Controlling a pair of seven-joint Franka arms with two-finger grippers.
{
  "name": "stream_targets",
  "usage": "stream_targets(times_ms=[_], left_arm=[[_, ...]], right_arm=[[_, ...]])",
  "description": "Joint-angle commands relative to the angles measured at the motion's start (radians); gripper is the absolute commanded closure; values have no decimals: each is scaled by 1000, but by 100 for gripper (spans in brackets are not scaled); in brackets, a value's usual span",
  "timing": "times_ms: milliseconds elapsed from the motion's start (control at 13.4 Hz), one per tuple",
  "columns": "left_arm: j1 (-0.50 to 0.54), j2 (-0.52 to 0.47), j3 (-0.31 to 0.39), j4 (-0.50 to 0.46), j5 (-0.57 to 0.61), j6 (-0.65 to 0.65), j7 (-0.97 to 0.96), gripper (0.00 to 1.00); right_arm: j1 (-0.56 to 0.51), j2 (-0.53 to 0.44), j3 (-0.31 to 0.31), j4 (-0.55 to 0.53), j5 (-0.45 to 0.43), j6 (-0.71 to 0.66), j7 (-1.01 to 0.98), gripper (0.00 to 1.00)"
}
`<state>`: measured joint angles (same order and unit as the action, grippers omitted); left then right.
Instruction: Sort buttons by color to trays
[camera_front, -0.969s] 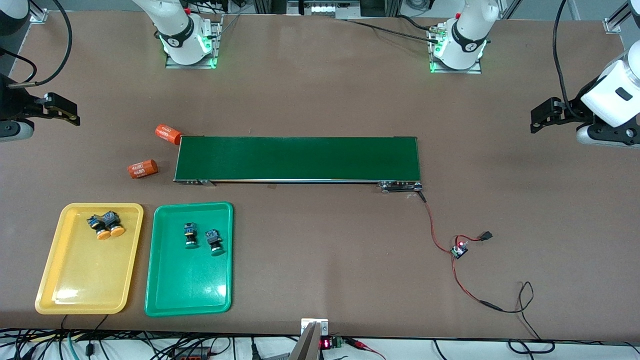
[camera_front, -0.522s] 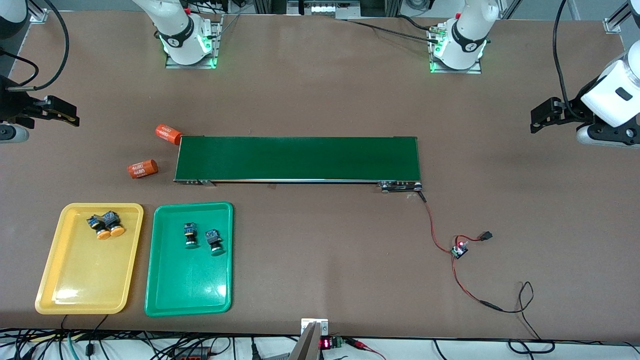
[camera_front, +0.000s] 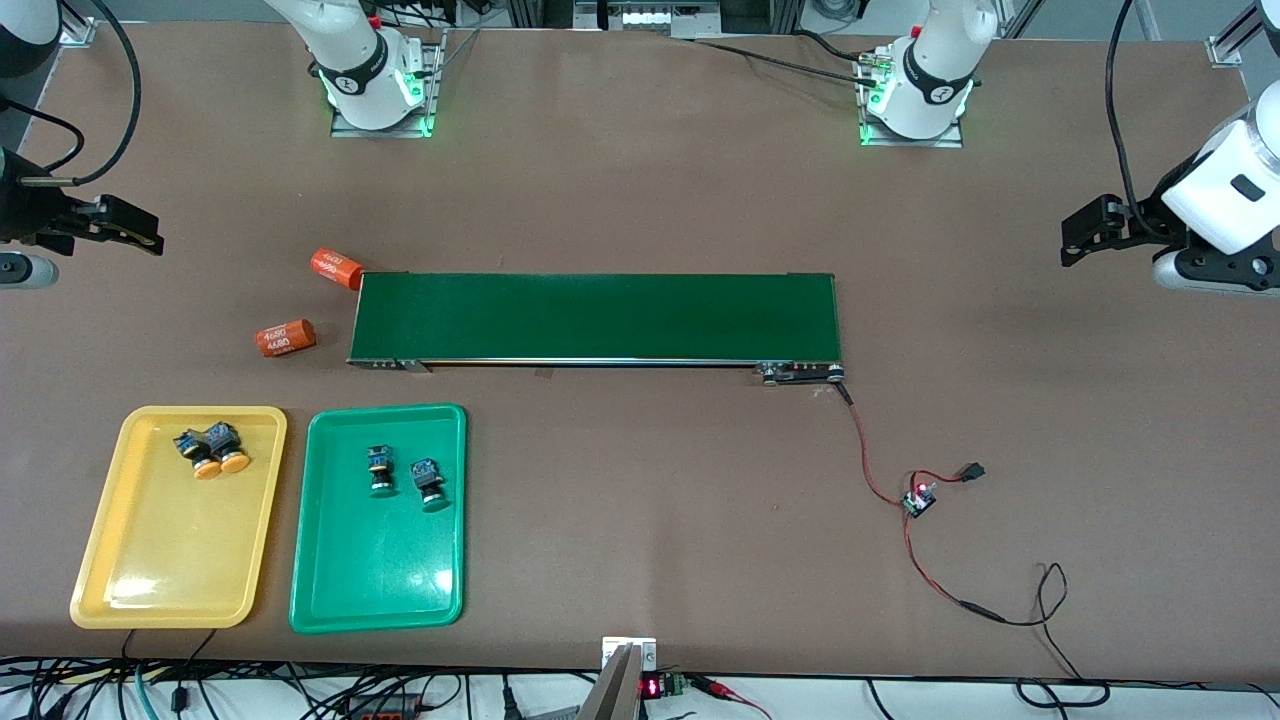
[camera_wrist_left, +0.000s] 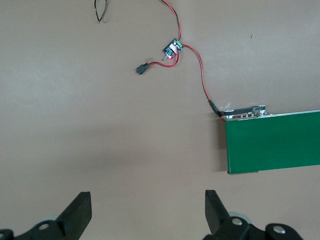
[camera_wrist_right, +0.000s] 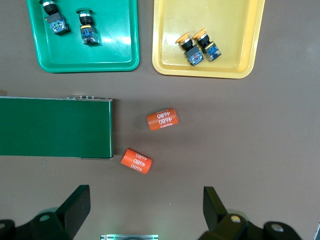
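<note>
Table edges: left gripper, right gripper, both spread.

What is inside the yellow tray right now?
The yellow tray holds two orange-capped buttons, side by side at its end nearer the belt. The rest is bare; nothing covers it.

Both arms raised at opposite table ends. Left gripper and right gripper each empty, fingers spread wide.
</note>
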<state>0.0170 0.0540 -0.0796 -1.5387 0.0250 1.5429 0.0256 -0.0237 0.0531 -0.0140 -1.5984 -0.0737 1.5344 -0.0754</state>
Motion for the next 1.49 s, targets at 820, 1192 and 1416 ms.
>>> stream_targets(times_ms=[820,1192,1416], left_arm=[[4,3,-3,23,-17,-30,22,0],[6,3,0,23,-17,-32,22,0],[4,3,0,23,-17,-33,22,0]], right_arm=[[7,-50,-1,-14,34,-54,19,0],[7,-38,-3,-15,106,7,25,0],[7,-35,-3,-15,106,9,26,0]])
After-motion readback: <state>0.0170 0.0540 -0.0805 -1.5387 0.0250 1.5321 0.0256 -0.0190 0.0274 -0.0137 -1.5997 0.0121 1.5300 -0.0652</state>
